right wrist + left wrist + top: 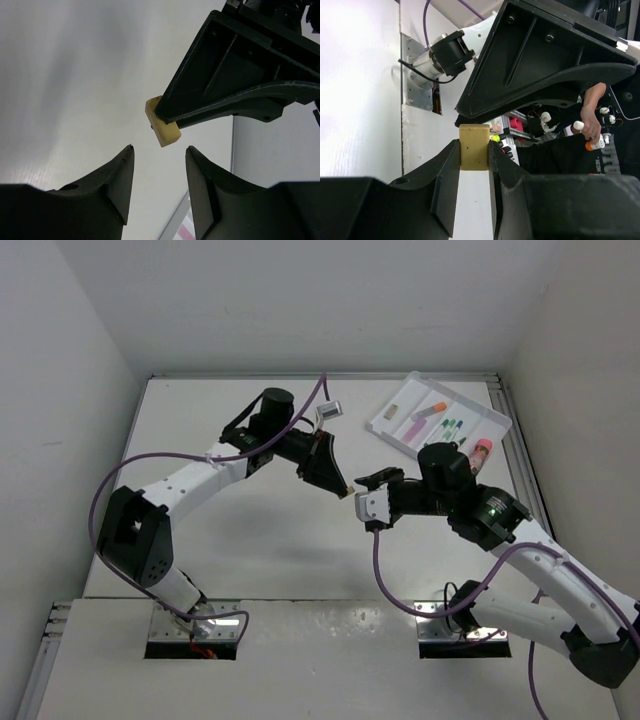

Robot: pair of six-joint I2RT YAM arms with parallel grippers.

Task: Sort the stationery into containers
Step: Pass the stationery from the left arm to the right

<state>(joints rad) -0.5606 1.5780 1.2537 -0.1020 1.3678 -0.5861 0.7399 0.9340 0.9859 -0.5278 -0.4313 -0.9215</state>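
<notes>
Eraser [161, 126], a matte tan rectangular block, sits pinched in the left gripper [474, 152] above the table [250, 540], long axis across the fingers [446, 172], pointing at the right gripper [160, 148], part-open and empty.

The left arm [190, 485] and right arm [480, 512] hold jaws nearly touching, tray [497, 420] beyond.

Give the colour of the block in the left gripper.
Tan; the eraser block shows best in left wrist view.
</notes>
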